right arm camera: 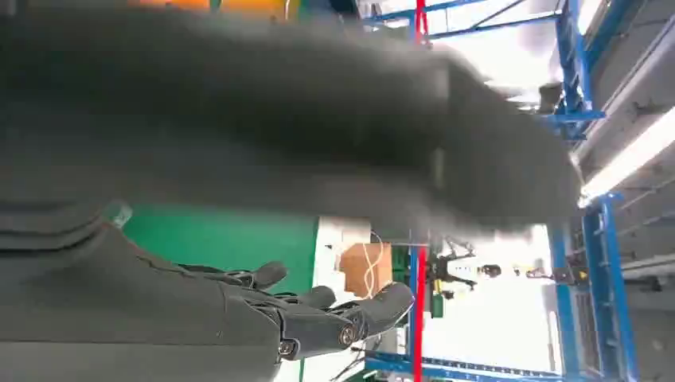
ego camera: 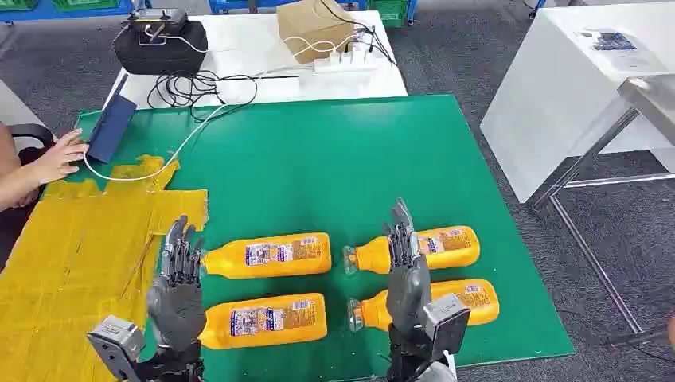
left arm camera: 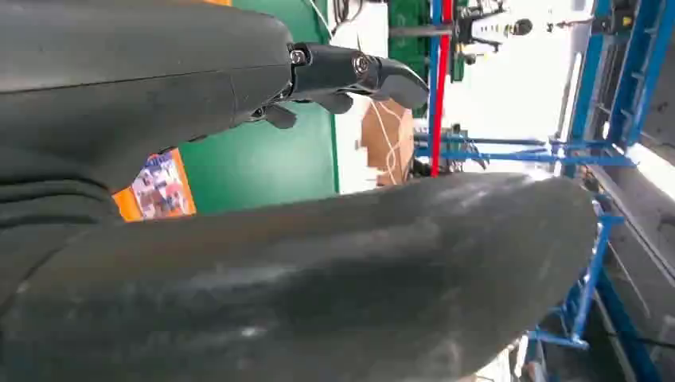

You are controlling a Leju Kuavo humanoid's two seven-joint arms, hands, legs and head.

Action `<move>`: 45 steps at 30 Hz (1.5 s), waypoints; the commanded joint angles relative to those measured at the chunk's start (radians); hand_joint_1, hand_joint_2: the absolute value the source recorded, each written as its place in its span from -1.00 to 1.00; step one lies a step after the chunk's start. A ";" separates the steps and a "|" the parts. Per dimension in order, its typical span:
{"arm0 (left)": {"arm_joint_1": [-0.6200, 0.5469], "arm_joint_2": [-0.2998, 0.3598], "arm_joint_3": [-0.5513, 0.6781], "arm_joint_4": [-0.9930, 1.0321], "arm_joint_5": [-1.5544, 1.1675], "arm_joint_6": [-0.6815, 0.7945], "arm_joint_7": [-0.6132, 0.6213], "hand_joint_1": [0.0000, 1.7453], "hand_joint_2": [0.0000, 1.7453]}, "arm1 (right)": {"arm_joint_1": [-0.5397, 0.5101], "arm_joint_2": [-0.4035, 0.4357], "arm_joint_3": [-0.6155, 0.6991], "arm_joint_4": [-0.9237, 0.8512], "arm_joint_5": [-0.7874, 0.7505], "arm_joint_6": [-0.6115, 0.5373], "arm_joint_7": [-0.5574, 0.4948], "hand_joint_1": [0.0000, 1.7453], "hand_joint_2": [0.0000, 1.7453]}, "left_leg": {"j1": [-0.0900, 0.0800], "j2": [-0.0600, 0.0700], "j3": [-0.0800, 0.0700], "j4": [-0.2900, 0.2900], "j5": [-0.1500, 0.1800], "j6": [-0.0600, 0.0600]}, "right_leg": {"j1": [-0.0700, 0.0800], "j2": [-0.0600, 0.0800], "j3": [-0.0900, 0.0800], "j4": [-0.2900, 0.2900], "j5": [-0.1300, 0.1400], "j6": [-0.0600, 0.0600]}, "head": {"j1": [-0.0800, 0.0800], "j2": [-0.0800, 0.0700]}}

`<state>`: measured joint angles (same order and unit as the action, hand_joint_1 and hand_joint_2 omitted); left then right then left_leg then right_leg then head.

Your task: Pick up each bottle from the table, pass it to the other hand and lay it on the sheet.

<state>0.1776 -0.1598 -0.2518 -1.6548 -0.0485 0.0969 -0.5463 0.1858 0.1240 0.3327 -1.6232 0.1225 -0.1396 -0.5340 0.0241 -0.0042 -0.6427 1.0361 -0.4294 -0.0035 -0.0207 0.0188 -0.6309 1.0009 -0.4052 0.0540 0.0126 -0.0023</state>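
Note:
Several orange bottles lie on their sides on the green mat: a far left bottle, a near left bottle, a far right bottle and a near right bottle. My left hand hangs open, fingers straight, just left of the two left bottles. My right hand is open too, raised in front of the bodies of the two right bottles. The yellow sheet covers the table's left side. A label of a bottle peeks past my left hand.
A person's hand rests at the far left by a blue tablet. A white cable runs over the mat. Beyond it lie a black bag, a cardboard box and a power strip. A white table stands to the right.

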 commanded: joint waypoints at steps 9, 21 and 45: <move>0.035 -0.022 0.039 0.023 -0.078 0.133 0.023 -1.00 1.00 | -0.003 -0.023 0.042 0.064 0.063 -0.096 0.083 -1.00 1.00 | 0.000 0.001 0.006 -0.002 -0.002 0.001 | 0.001 0.000 0.005 -0.002 -0.001 -0.002 | 0.000 0.000; 0.035 -0.021 0.091 -0.005 -0.050 0.125 0.021 -1.00 -1.00 | -0.123 -0.131 0.148 0.162 0.352 -0.042 0.262 -1.00 1.00 | 0.000 0.004 0.005 -0.002 -0.001 0.001 | 0.001 0.002 0.005 -0.003 0.000 -0.002 | 0.000 0.000; -0.026 0.009 0.066 0.068 -0.027 0.082 0.028 -1.00 -1.00 | -0.435 -0.235 0.479 0.374 0.358 0.209 0.444 -1.00 1.00 | -0.001 0.002 0.006 -0.002 -0.001 0.002 | 0.000 0.001 0.005 -0.002 0.000 -0.002 | 0.000 0.000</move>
<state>0.1834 -0.1747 -0.1801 -1.6567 -0.0835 0.1850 -0.5245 -0.1123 -0.0489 0.6825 -1.3618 0.4829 0.0595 -0.1114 0.0242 -0.0041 -0.6428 1.0361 -0.4291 -0.0033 -0.0207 0.0188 -0.6306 1.0009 -0.4050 0.0541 0.0126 -0.0023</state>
